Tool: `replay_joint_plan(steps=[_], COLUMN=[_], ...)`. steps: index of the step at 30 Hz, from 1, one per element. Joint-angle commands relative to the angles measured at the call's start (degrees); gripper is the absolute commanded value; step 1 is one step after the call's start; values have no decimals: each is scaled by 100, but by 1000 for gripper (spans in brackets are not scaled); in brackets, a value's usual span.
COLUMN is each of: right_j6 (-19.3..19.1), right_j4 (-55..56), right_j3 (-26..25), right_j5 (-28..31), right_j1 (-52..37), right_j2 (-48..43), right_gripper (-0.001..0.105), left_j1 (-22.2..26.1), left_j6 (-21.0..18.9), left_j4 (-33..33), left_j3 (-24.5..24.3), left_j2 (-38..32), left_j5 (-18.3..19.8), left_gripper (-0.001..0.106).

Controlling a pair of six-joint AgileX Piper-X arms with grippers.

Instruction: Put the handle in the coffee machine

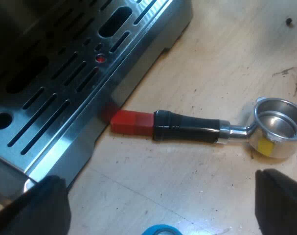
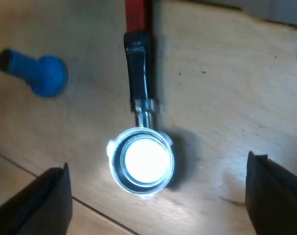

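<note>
A silver espresso machine (image 1: 180, 14) stands on a pale wooden table (image 1: 212, 58) marked with dark scuffs. Its slotted steel drip tray (image 1: 65, 93) has a small red dot (image 1: 100, 58) among the slots. A blue tamper (image 2: 40, 73) with a rounded knob lies on its side on the table, near the dark part of the handle but clear of it. A blue curved edge (image 1: 160, 230) shows just beside the left gripper (image 1: 160, 196); what it belongs to cannot be told.

The metal holder (image 1: 207, 129), a round steel basket on a glossy black handle that ends in red, lies flat on the table, loose and not locked into the machine. Its long axis runs along the tabletop. The red end points at the side wall of the tray and comes right up to it, though actual contact cannot be told. The basket sits at the end away from the machine, open side up, with a yellow patch (image 1: 265, 146) on its outer wall.

The left gripper hangs over the table beside the handle, fingers spread wide and holding nothing. In the right wrist view the metal holder (image 2: 141, 98) has its basket glaring white inside. The right gripper (image 2: 158, 196) hangs above that basket, fingers wide apart, one to each side, touching nothing.
</note>
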Motion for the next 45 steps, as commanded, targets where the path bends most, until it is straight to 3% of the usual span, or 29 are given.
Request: replay_joint_plan(steps=[1, 2, 3, 9, 12, 17, 31, 37, 45], right_j6=[3972, 3972, 4659, 5866, 6659, 7437, 7437, 7710, 7942], right_j4=[-248, -248, -251, -383, -468, -516, -511, -532, -857], right_j3=[-72, -72, -72, -72, -72, -72, -50, -50, -50], right_j5=[455, 455, 371, 123, 33, 36, 374, -431, -702], right_j1=[377, 389, 489, 554, 554, 554, 554, 554, 554], right_j2=[203, 203, 333, 606, 758, 1006, 1265, 1441, 2118], right_gripper=[74, 74, 74, 74, 74, 74, 74, 74, 74], left_j1=[-27, -27, -27, -316, -502, -668, -696, -696, -696], left_j6=[24, 24, 24, 88, 244, 362, 361, 361, 361], left_j4=[-22, -22, -22, -22, -22, -22, -22, -22, 82], left_j3=[-49, -49, -49, -49, -49, -49, -49, -49, -49], left_j2=[-9, -9, -9, -9, -9, -9, -9, -9, -9], left_j5=[589, 693, 759, 1304, 1405, 1404, 1520, 1520, 1520], left_gripper=[79, 79, 79, 79, 79, 79, 79, 79, 79])
